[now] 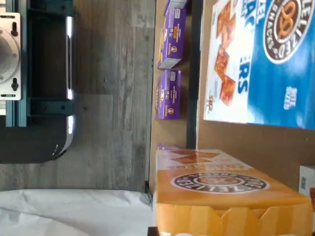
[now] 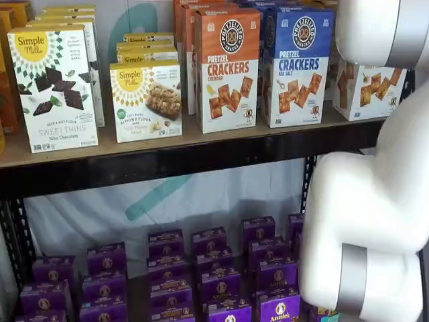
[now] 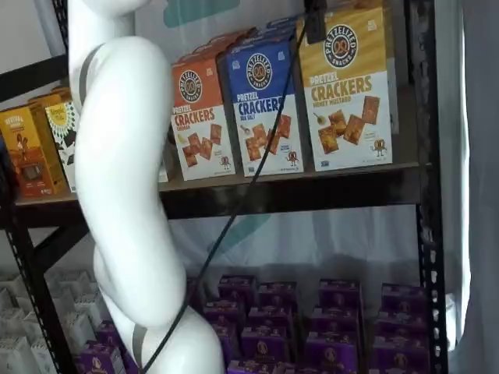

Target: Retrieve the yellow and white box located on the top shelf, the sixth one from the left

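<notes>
On the top shelf (image 3: 296, 191), the yellow and white box (image 3: 347, 89) reads "PRETZEL CRACKERS"; jaws open.

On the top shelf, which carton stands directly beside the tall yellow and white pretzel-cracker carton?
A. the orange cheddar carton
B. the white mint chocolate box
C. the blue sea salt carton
C: in a shelf view the yellow and white pretzel-cracker carton stands next to the blue sea salt carton.
</notes>
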